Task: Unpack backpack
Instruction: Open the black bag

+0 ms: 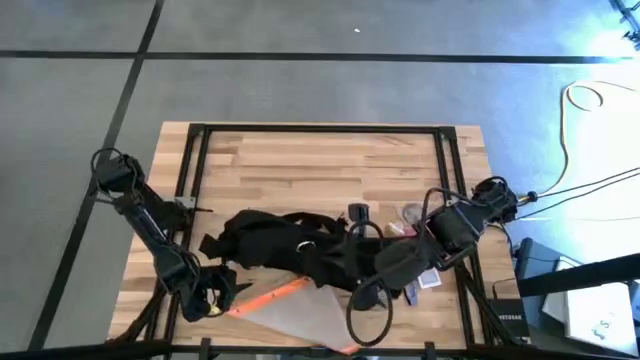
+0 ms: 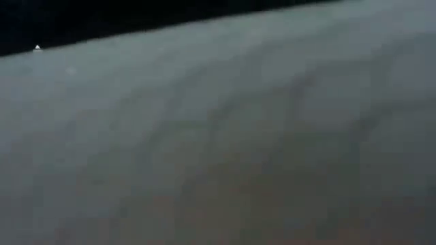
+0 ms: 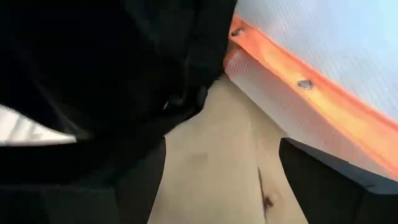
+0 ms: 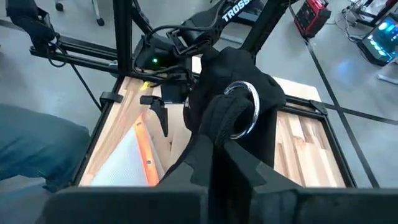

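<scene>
- I see the backpack [image 1: 290, 248] lying mid-table
- My right gripper [image 4: 214, 163] is clamped on its fabric, lifting it
- My left gripper [image 3: 221, 180] hangs open beside the orange-trimmed pouch [image 1: 300, 310], holding nothing

I see black backpack [image 1: 300, 250], translucent whitish pouch [image 1: 300, 312] with orange trim [image 3: 311, 102], light striped wood table [image 1: 320, 165].

left gripper [image 1: 212, 297] fingers apart, right gripper [image 1: 372, 290] fingers pinched
</scene>
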Motion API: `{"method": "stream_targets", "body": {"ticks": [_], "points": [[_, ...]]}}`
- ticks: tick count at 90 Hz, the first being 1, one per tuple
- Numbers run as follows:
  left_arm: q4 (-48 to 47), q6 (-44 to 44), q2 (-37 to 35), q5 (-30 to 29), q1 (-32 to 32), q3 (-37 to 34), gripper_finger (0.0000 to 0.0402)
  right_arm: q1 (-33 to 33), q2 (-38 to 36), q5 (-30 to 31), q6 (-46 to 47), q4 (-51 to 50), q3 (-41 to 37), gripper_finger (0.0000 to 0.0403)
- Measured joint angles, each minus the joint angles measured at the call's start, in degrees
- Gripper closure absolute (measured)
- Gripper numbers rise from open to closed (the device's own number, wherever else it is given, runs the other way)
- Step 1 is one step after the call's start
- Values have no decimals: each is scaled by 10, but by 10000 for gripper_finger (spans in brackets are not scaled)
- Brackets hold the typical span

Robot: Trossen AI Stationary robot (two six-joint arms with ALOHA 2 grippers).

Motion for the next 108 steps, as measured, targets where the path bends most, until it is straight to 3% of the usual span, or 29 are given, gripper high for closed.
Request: {"method": "stream_targets", "body": {"ticks": [18,36,47,61,75,89,108], "points": [[-32,13,-33,-68,-10,23,103,-7,0,12,5,-26,0,400],[19,137,-120,-73,-49,47,103,-13,4,26,13,-38,-1,400],[56,212,-176,-13,-71,53,103,-20,6,28,14,-39,-1,400],[34,214,-249,97,-80,53,103,-26,8,41,14,-50,-1,400],[-14,216,-319,65,-80,53,103,-31,8,97,9,-66,-1,400],[-1,260,-348,47,-80,53,103,-40,8,107,-3,-69,-2,400],[101,312,-342,157,-80,53,103,-50,8,161,-36,-57,-2,400]]}}
